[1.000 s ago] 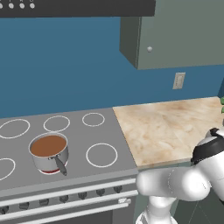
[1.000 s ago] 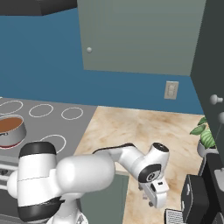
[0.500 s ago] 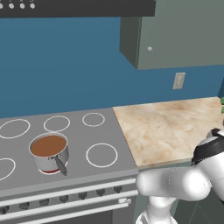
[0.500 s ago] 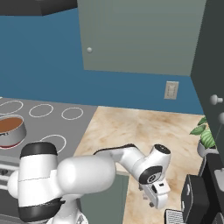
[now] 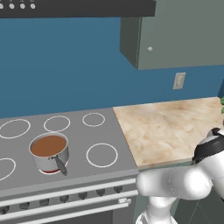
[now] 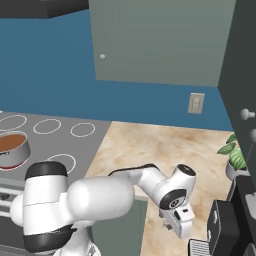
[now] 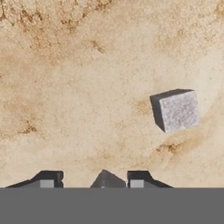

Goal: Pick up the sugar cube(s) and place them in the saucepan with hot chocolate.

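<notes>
In the hand view, the hand (image 7: 92,179) sits at the bottom centre over the marbled bench (image 7: 78,78). Between its two dark finger tips (image 7: 49,178) rises a small grey peak that looks like the top of a sugar cube (image 7: 106,179), though too little shows to be sure. The jaws stand partly apart; whether they already press on it I cannot tell. A second sugar cube (image 7: 178,110) lies free on the bench in the right middle of that view, well apart from the fingers.

In the right base view the hand (image 6: 179,224) hangs low at the lower centre-right of the frame, over the bench's near edge. The saucepan with hot chocolate (image 5: 49,151) stands on the stove (image 5: 109,168) at the lower left of the left base view, handle toward the front.

My judgement is that the grasp is the step in hand. Doing it well calls for squeezing evenly on opposite flat faces, lifting straight up, then carrying across to the pan.

No brand, label or writing can be read anywhere.
</notes>
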Controlling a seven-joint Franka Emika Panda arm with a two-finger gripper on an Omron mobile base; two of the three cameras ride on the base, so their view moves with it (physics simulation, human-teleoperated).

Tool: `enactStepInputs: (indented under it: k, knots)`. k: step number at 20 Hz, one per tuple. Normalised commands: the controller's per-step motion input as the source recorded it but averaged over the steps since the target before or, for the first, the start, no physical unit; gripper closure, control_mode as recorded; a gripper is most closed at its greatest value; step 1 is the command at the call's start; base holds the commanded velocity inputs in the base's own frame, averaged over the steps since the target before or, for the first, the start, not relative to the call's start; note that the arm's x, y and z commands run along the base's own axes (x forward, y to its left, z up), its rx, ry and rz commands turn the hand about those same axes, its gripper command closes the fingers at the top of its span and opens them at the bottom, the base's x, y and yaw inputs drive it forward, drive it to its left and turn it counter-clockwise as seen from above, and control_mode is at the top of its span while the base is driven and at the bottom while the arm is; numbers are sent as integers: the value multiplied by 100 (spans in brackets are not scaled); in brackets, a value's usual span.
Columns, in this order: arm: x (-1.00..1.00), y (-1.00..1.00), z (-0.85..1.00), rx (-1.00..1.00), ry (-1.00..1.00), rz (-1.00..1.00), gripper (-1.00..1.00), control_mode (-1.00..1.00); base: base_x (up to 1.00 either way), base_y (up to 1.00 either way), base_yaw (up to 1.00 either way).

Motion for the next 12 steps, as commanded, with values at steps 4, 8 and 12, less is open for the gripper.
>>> enactStepInputs:
  k: [4, 8, 12]
  knots:
    - [0, 0, -6, 0, 9, 0, 100, -100, 0, 0, 0]
    - [0, 0, -2, 0, 14, 0, 100, -100, 0, 0, 0]
    - [0, 0, -15, 0, 14, 0, 100, -100, 0, 0, 0]
